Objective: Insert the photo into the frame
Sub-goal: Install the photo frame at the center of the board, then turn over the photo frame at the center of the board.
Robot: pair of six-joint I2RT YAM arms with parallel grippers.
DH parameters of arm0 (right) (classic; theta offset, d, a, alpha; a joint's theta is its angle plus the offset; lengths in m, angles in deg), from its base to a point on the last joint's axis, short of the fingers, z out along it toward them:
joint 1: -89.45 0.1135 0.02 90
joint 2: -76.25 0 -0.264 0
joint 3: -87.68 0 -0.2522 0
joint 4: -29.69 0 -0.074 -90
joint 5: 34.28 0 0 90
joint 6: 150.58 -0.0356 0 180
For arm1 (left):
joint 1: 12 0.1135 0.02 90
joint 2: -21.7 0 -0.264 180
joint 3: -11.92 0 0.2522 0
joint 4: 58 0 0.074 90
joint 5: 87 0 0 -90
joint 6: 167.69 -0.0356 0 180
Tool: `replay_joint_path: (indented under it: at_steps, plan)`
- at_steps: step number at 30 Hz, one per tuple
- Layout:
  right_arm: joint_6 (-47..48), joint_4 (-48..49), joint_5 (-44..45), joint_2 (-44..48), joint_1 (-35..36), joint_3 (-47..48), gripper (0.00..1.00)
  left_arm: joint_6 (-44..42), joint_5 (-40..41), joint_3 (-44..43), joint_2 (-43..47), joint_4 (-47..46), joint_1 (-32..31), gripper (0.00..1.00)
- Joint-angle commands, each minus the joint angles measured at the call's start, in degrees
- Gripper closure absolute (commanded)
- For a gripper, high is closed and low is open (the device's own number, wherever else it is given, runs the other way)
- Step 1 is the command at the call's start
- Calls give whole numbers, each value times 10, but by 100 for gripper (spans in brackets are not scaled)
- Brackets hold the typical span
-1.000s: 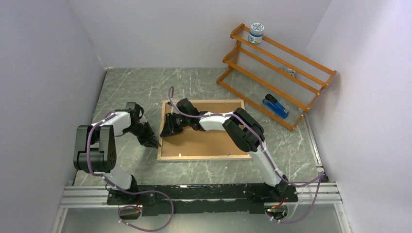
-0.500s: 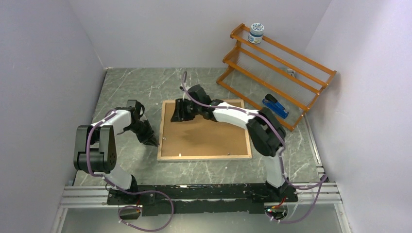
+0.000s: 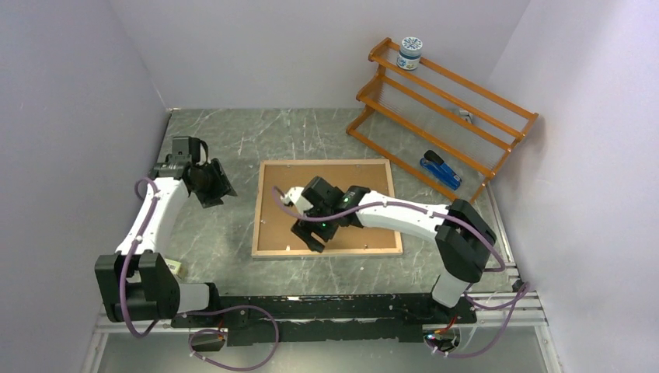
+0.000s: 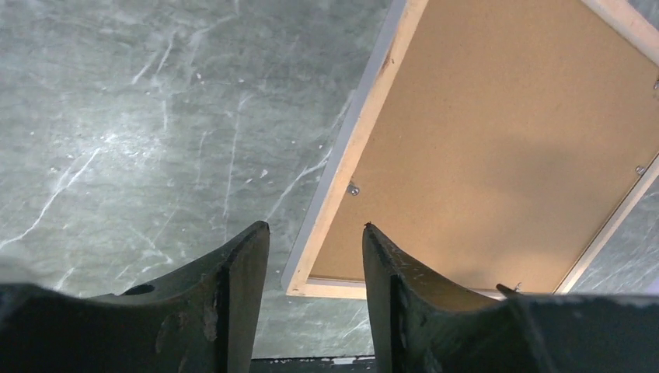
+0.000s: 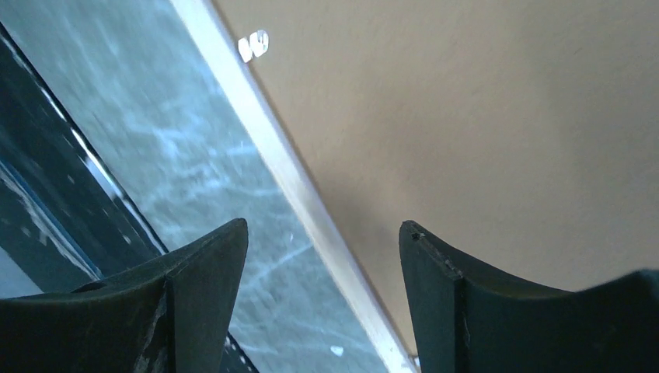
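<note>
green marbled table (image 3: pixel 210 233) carried the frame (image 3: pixel 373 251) face down, its long axis running left to right, with the brown backing panel (image 3: pixel 357 186) sitting inside the wood rim. no photo showed anywhere; it probably lay under that panel. the right gripper (image 3: pixel 309 235) hung over the frame's near-left part, jaws wide and empty, clearly the nearer one. the left gripper (image 3: pixel 216 189) stood apart off the frame's left edge, jaws partly spread, holding nothing, the frame to its right.
</note>
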Motion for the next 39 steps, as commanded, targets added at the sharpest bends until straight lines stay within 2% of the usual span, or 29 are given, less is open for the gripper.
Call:
replay_joint_path:
  at_steps: [1, 9, 21, 31, 39]
  plan:
    - [77, -59, 51, 6, 33, -15, 25, -11, 6, -18, 25, 32, 15, 47]
    - [104, -51, 113, -25, 68, -33, 31, 1, -26, 5, 42, 34, 20, 45]
    - [117, -27, 127, -51, 75, -51, 48, 11, -33, 29, 59, 37, 21, 44]
    - [118, -49, 80, -52, 80, -20, 80, 41, -41, 61, 80, 31, 22, 38]
    - [79, -60, 34, -51, 80, 59, 92, 80, -48, 110, 136, 32, 23, 28]
